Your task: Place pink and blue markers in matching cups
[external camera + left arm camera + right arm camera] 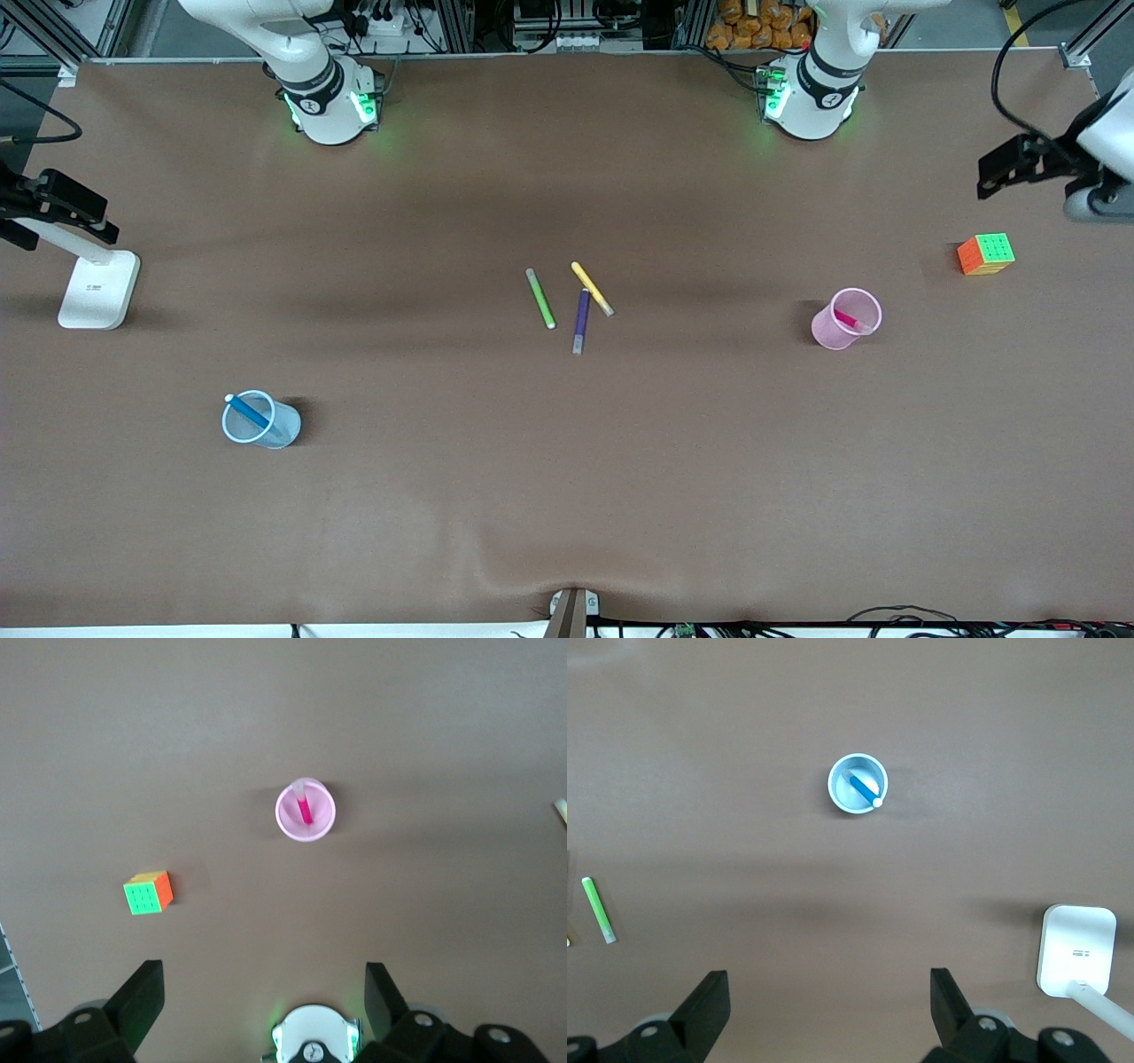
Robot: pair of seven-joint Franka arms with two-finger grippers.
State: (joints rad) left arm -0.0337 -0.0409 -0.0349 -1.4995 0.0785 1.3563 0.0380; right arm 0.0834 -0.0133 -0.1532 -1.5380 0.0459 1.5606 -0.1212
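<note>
The front camera looks down from high across the brown table [567, 496], facing both bases. Each wrist camera looks straight down from well above: the left shares the pale pink see-through cup [306, 811] with it, the right the pale blue see-through cup [858, 785].

Even, diffuse overhead light, no glare on the matte brown table [567, 496]. Soft short shadows beside pink cup [846, 319] & blue cup [260, 420]; green LED glow at both arm bases. Wrist views slightly soft, dimmer twd corners.
</note>
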